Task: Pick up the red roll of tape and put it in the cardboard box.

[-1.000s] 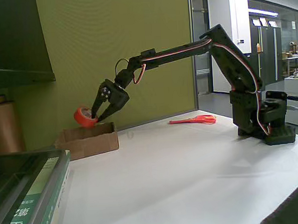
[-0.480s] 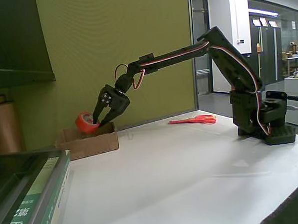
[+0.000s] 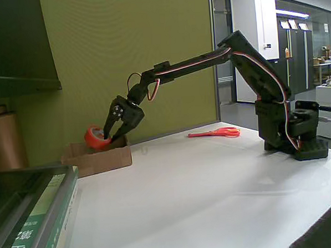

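Note:
The red roll of tape (image 3: 94, 136) hangs just above the open top of the cardboard box (image 3: 99, 159) at the left of the table in the fixed view. My gripper (image 3: 107, 140) is shut on the roll, its black fingers pinching the ring's right side. The roll's lower edge sits about level with the box's upright flaps. The arm stretches in from its base at the right.
Red-orange-handled scissors (image 3: 216, 133) lie on the white table between the box and the arm's base (image 3: 299, 139). A tall brown cylinder (image 3: 5, 140) stands at the far left. Books (image 3: 37, 219) and a dark shelf fill the near left corner.
The gripper has carried the tape down towards the box opening, from above the flaps to about level with them. It has stayed shut on the roll.

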Controlling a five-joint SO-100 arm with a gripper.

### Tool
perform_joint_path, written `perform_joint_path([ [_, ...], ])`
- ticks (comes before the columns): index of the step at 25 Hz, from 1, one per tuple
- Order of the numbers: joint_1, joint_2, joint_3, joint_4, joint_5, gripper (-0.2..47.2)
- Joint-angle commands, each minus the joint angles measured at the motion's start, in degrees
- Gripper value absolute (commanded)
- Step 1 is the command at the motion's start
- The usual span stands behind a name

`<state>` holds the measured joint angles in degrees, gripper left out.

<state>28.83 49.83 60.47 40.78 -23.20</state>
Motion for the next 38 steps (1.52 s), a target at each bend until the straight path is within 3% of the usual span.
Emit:
perform_joint_path([
  [1,0.6,1.4,-2.0,0.8,0.0,0.1],
  [24,0.4,1.1,-2.3,0.4,0.3,0.6],
  [26,0.4,1.1,-2.2,0.4,0.4,9.6],
  [27,0.4,1.1,-2.1,0.4,0.4,5.6],
  [30,0.4,1.2,-2.0,0.4,0.4,11.2],
  [32,0.4,1.4,-1.9,0.4,0.4,18.2],
  [37,0.3,1.9,-1.8,0.4,0.4,21.1],
  [38,0.2,2.1,-1.6,0.4,0.5,25.0],
])
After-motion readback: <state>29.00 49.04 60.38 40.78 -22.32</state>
